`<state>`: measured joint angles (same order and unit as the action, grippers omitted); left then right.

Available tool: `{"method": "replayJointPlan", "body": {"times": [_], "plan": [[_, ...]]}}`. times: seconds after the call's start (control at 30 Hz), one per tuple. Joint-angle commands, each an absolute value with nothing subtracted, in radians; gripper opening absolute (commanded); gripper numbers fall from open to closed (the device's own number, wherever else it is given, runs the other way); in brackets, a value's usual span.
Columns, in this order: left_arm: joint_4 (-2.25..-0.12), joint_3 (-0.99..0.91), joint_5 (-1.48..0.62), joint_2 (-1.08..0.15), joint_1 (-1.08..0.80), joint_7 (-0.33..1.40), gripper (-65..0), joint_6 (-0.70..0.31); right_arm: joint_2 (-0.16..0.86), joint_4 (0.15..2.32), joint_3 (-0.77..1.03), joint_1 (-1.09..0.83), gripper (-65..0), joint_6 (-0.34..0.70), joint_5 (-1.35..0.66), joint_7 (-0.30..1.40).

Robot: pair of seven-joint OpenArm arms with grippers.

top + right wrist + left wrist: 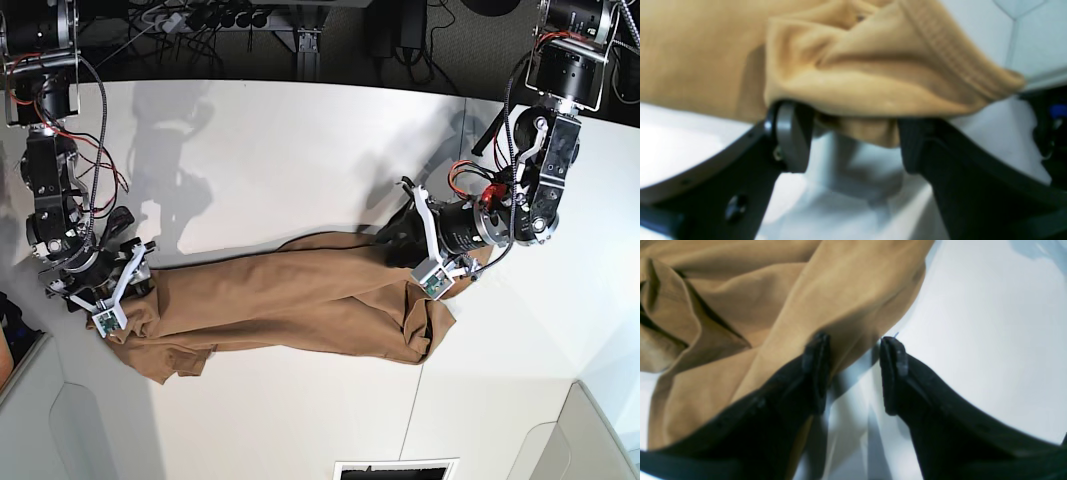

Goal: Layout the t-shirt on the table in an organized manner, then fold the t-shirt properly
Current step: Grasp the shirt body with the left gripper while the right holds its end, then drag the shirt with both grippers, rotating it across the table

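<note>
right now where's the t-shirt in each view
left wrist: t-shirt fills the upper left, its edge between the open left gripper fingers.
right wrist: a bunched ribbed hem across the top, draped over the open right gripper.
base: stretched in a rumpled band across the middle, one arm at each end.
shared landmark: the white table.
</note>
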<state>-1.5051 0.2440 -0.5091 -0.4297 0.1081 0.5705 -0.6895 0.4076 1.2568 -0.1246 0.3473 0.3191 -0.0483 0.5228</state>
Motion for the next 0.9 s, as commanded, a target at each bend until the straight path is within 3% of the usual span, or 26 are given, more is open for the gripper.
{"method": "replayJointPlan", "body": {"times": [0.0,0.1,0.17,0.23,0.33,0.37,0.87], "plan": [[-1.521,0.239,-0.528,-0.438,0.127,0.558,-37.7,-0.698,0.405,1.237,-0.131,0.385,-25.6,0.298,-0.031,0.499],[-1.521,0.239,-0.529,-0.442,0.127,0.569,-37.7,-0.698,0.376,1.144,-0.170,0.419,-25.6,0.264,-0.015,0.489],[-1.521,0.239,-0.538,-0.450,0.127,0.569,-37.7,-0.698,0.362,1.096,-0.189,0.426,-29.2,0.261,-0.015,0.489],[-1.521,0.239,-0.543,-0.461,0.128,0.568,-37.7,-0.698,0.357,1.080,-0.205,0.422,-39.6,0.256,-0.015,0.485],[-1.521,0.239,-0.565,-0.485,0.128,0.565,-37.7,-0.698,0.357,1.082,-0.207,0.419,-62.0,0.257,-0.015,0.485],[-1.521,0.239,-0.584,-0.496,0.128,0.565,-37.7,-0.698,0.358,1.087,-0.207,0.421,-65.0,0.257,-0.014,0.485],[-1.530,0.172,-0.692,-0.607,0.127,0.607,-37.7,-0.698,0.368,1.640,-0.171,0.323,-65.0,0.258,-0.168,0.820]]}}
